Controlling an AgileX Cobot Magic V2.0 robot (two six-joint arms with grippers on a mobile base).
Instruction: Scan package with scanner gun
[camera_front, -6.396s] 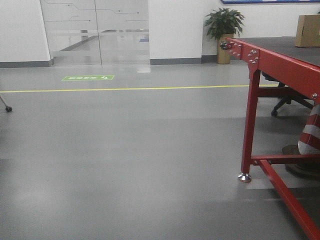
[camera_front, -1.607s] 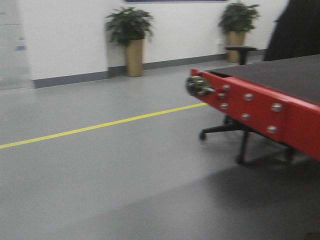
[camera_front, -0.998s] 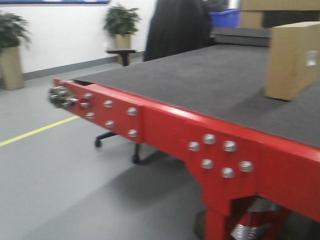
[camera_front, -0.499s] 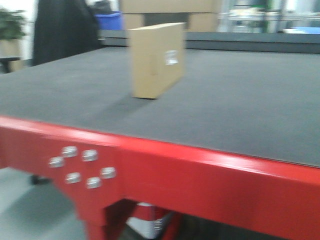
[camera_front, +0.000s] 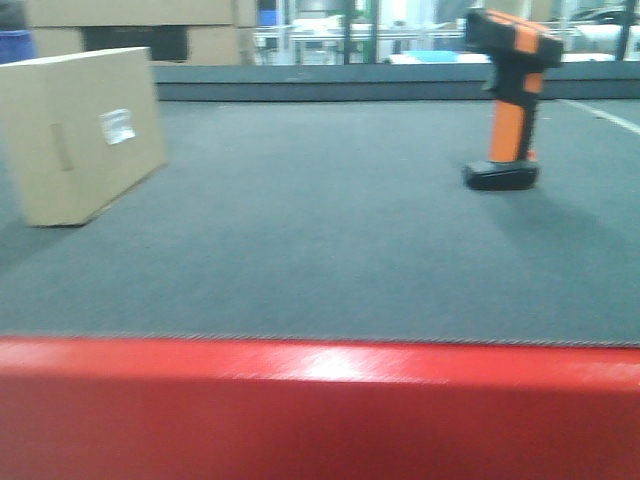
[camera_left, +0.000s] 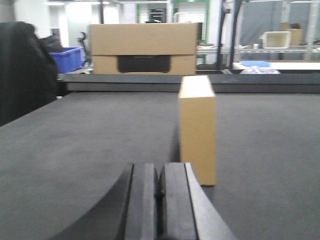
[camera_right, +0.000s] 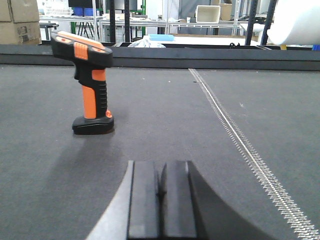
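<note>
A tan cardboard package (camera_front: 85, 133) with a small white label stands on edge at the left of the dark belt. In the left wrist view the package (camera_left: 197, 127) stands just ahead and slightly right of my left gripper (camera_left: 160, 172), which is shut and empty. An orange and black scanner gun (camera_front: 508, 100) stands upright on its base at the right. In the right wrist view the scanner gun (camera_right: 88, 82) is ahead and to the left of my right gripper (camera_right: 160, 172), which is shut and empty.
The belt sits in a red frame (camera_front: 320, 400) along the near edge. A large cardboard box (camera_left: 144, 47) and a blue bin (camera_left: 67, 58) stand behind the belt. A belt seam (camera_right: 235, 135) runs along the right. A dark shape (camera_left: 22, 75) is at far left.
The front view has swung right from the floor and table corner onto the belt. The package has slid to the left of the view and the scanner gun has come into sight.
</note>
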